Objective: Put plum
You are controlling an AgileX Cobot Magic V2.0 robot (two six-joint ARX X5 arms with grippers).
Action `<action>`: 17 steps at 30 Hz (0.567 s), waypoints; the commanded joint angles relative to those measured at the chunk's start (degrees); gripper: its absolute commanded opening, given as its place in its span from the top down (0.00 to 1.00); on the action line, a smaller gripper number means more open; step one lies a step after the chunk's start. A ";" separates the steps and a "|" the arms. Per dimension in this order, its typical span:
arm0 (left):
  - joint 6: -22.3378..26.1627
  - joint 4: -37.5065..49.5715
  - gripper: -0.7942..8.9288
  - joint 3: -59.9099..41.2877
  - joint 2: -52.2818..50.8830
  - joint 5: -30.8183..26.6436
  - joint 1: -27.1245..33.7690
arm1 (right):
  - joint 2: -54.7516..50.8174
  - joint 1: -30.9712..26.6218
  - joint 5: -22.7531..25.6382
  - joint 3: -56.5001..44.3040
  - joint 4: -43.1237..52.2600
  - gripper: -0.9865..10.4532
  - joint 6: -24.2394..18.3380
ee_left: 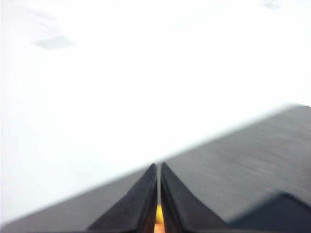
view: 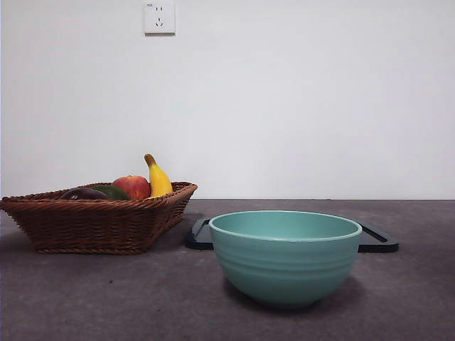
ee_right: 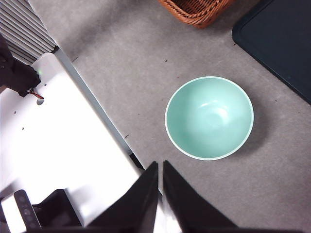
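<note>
the glossy, dark maroon, almost black plum [view: 82, 193] is seen lying in the brown woven wicker basket [view: 92, 224] at the left of the grey table [view: 85, 298], low behind the rim. beside it in the basket are found a dark green fruit [view: 112, 192], a red apple [view: 133, 187] and a yellow banana [view: 158, 179] standing up above the rim. a pale turquoise ceramic bowl [view: 286, 256] is set near the front, right of the basket, with nothing seen inside it from above. a flat black tray [view: 377, 240] is placed behind the bowl. the left gripper [ee_left: 158, 167] is held away from the fruit with its two black jaws pressed together. the right gripper [ee_right: 160, 167] is held high above the table near the bowl, its jaws likewise closed on nothing.
</note>
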 commanded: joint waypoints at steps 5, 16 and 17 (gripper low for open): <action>0.22 9.22 0.91 -19.80 -14.91 -10.93 4.66 | 0.33 0.50 -0.39 0.81 0.57 0.91 -0.46; -0.24 10.19 0.91 -40.76 -29.79 -14.82 6.01 | 0.33 0.52 -0.39 0.81 0.57 0.91 -0.46; -0.55 10.19 0.91 -42.38 -31.02 -14.82 6.01 | 0.33 0.52 -0.39 0.81 0.57 0.91 -0.46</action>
